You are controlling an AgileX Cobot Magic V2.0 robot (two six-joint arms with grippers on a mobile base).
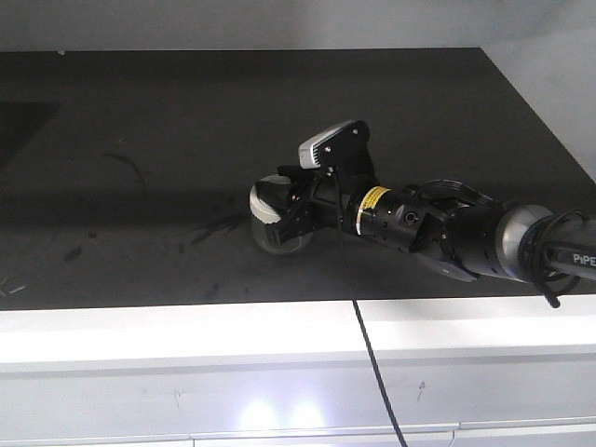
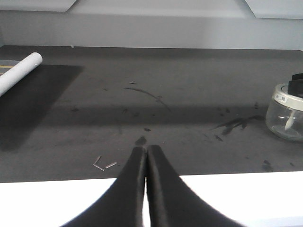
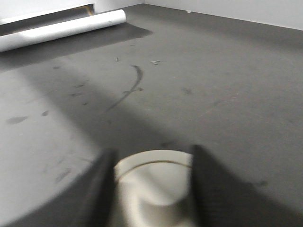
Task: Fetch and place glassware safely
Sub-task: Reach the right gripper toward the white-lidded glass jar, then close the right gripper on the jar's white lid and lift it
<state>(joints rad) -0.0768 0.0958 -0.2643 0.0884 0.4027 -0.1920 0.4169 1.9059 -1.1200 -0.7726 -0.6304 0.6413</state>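
Two claws in view, and only one has anything in it. The right claw reaches in low and nearly flat over the dark mat. Its fingers sit on either side of the glass jar, pressed against the edges of the cream lid, so it looks clamped on the jar at lid height. The jar's rounded clear body hangs below the fingers and seems to rest on the mat, though from the front I can't say for sure there's contact.

The left claw has its two black tips squeezed together with nothing between them. From it, the jar is ahead and way off to the right, well apart.

Other stuff: a white roll lies far ahead and to the left of the left claw, and it's also far ahead-left of the right claw. A few small metal bits lie on the mat just left of the left claw's tips. In front of the right claw, a thin black cable trails down over the white ledge.
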